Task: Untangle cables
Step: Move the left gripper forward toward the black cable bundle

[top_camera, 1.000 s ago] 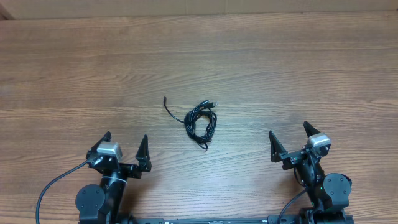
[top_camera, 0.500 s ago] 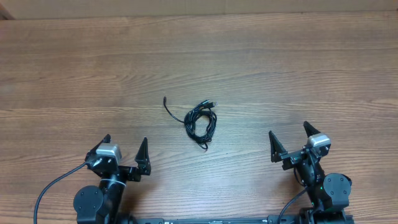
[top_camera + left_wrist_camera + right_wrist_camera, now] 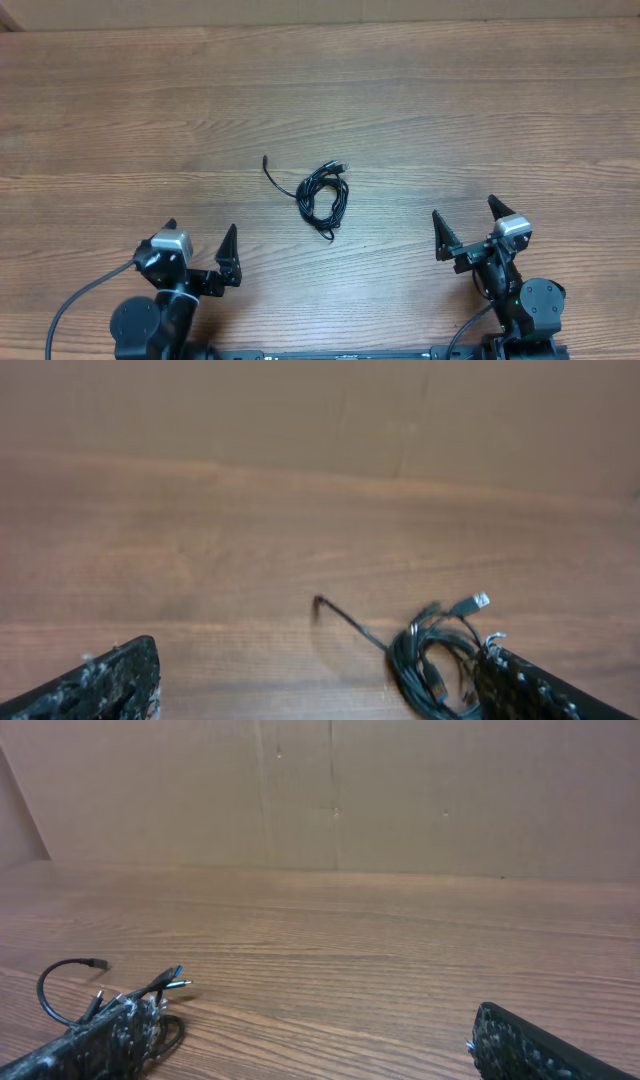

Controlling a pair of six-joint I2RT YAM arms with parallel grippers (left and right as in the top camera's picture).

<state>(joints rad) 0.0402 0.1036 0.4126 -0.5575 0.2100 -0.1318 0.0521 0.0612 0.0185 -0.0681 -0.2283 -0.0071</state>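
Observation:
The cables [image 3: 323, 195] lie bunched in a small black coil in the middle of the wooden table, with one loose end [image 3: 265, 160] trailing to the far left. My left gripper [image 3: 201, 228] stands open near the front edge, left of the coil and apart from it. My right gripper [image 3: 464, 208] is open at the front right, also well clear. In the left wrist view the coil [image 3: 430, 660] sits just ahead of the right finger [image 3: 530, 690]. The right wrist view shows the plug ends [image 3: 172, 980] beside the left finger [image 3: 100, 1035]. Nothing is between either pair of fingers.
A brown cardboard wall [image 3: 330, 790] stands along the table's far edge. A thicker black arm cable [image 3: 75, 305] loops off the left gripper at the front left. Both arm bases sit at the near edge.
The left arm has shifted slightly back toward the near edge. The cables and the right arm have not moved.

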